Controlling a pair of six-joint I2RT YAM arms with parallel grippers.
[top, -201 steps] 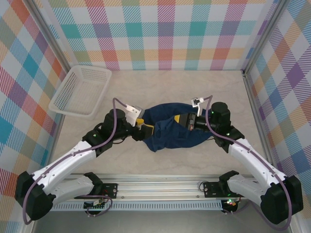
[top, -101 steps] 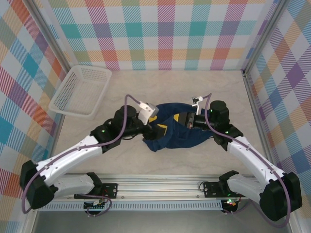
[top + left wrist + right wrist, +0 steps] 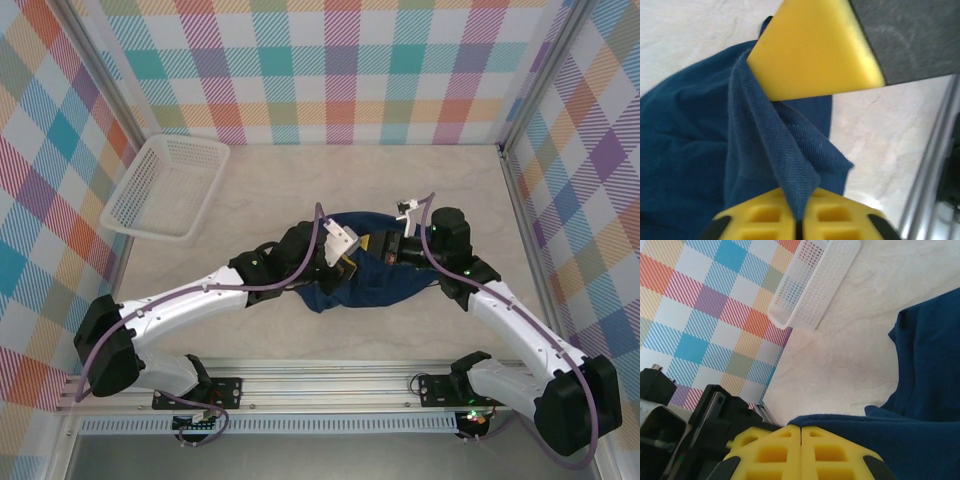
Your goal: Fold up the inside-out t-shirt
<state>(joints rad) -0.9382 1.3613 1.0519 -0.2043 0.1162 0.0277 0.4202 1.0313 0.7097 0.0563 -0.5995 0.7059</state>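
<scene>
At counter (image 3: 300, 190) centre, left gripper (image 3: 798, 220) pinches a raised fold of the dark navy blue soft cotton t-shirt (image 3: 385, 288). Right gripper (image 3: 801, 432), pads pressed together, nips its far edge. Shirt lies bunched between the arms. White plastic mesh basket (image 3: 130, 195) sits well apart, far left.

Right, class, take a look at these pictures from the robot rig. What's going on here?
Two robot arms are working on a dark navy t-shirt in the middle of the table. The left gripper is shut on a raised fold of the cloth, and the right gripper is shut on the cloth too. The shirt lies bunched, not yet folded. A white basket stands apart at the far left.
</scene>
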